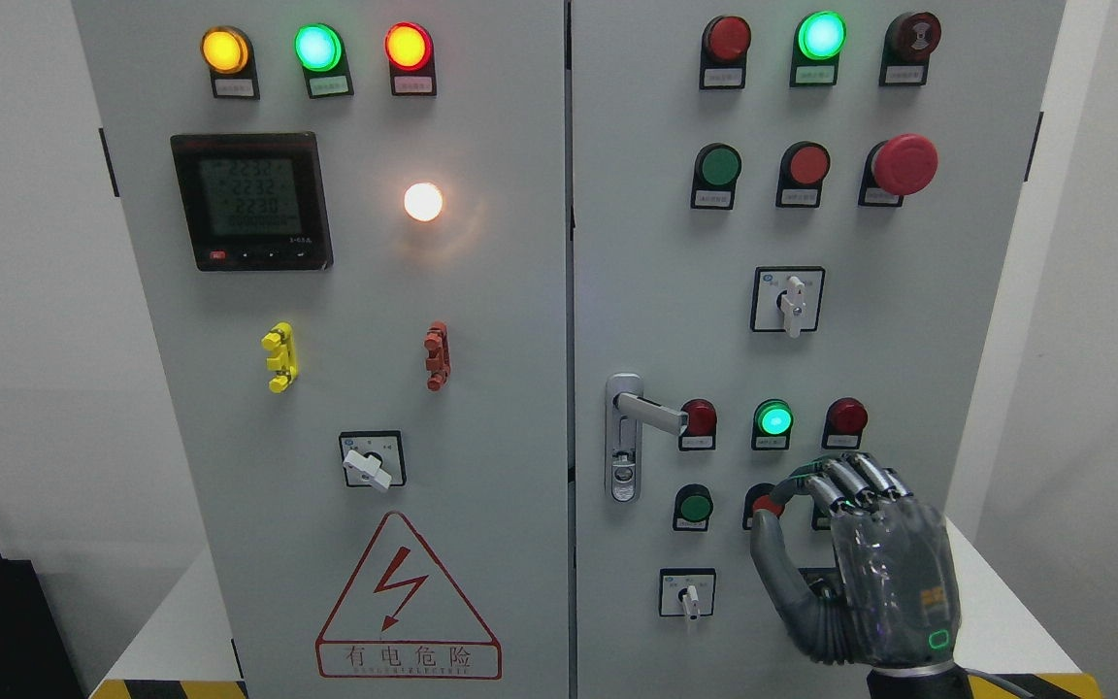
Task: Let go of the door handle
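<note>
The silver door handle (649, 412) sits at the left edge of the right cabinet door (928, 320), its lever pointing right and nothing touching it. My right hand (806, 500) hovers lower right of the handle, a clear gap apart, in front of the lower row of buttons. Its fingers (850, 479) are loosely bent toward the panel and the thumb (769, 549) is spread to the left; it holds nothing. The left arm does not show.
The grey cabinet has two doors covered in lamps, push buttons, rotary switches (788, 299) and a red mushroom stop button (904, 163). A digital meter (251, 200) and a warning triangle (408, 600) are on the left door. A white base with a yellow-black stripe (1025, 685) lies below.
</note>
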